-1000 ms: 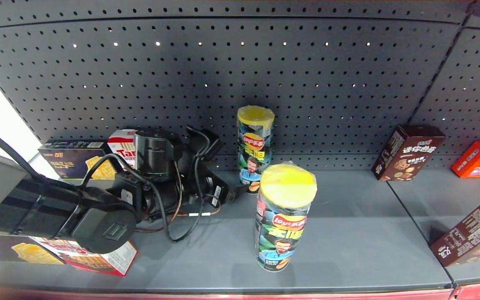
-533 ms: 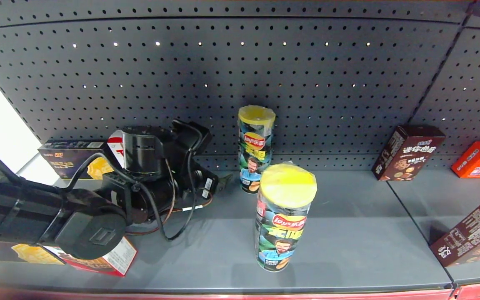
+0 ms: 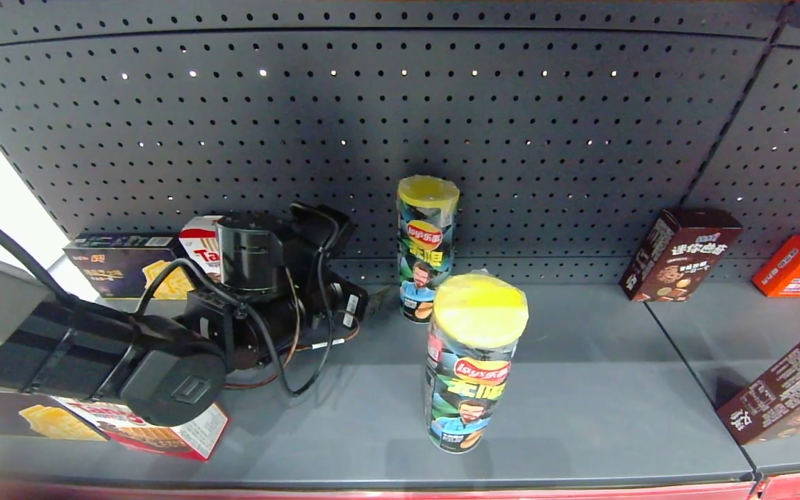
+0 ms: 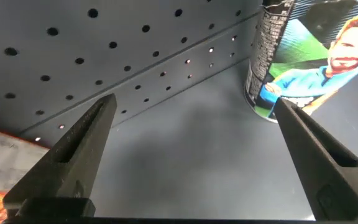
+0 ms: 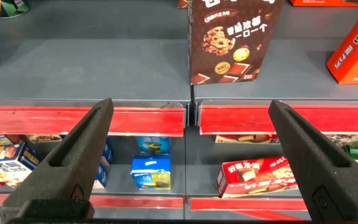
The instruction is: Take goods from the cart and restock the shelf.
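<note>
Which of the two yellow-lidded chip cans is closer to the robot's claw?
The rear can, standing by the pegboard wall; the left gripper is open just beside its base. The front can stands farther forward.

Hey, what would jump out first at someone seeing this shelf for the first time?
Two tall chip cans with yellow lids stand in the middle of the shelf, the front can toward the edge and the back can by the pegboard. The left gripper sits open just left of the back can, holding nothing.
</note>
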You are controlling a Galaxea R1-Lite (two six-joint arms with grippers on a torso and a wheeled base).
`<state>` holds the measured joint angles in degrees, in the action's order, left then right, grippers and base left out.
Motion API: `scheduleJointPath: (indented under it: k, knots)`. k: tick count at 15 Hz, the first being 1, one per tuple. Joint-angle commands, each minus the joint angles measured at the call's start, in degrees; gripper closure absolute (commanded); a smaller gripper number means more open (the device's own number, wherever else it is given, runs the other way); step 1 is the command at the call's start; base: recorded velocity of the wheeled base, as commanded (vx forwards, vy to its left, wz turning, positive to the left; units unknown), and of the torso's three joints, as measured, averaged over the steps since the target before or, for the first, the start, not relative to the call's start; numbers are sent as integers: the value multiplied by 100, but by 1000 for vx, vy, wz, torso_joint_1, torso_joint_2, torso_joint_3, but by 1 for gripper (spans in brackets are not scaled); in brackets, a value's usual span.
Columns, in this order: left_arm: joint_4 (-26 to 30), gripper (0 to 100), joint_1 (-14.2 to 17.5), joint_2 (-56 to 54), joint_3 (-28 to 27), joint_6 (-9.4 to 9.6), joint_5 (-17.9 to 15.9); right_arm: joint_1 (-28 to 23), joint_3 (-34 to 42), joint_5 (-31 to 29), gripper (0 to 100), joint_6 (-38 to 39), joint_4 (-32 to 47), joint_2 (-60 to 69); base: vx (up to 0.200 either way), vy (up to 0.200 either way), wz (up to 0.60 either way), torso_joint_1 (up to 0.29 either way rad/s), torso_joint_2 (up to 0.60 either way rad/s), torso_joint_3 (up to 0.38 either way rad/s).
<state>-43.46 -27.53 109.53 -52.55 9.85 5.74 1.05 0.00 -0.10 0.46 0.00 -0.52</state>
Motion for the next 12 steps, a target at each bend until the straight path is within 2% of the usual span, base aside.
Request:
scheduleJointPath:
  k: [1,12]
  knots:
    - [-40,0,-16,244,0,-1,15,9,0,1,0,-2,0,0,0,0,0,0,0,0]
    - [-93,0,-25,675,-308,-1,111,9,0,1,0,-2,0,-9,0,0,0,0,0,0]
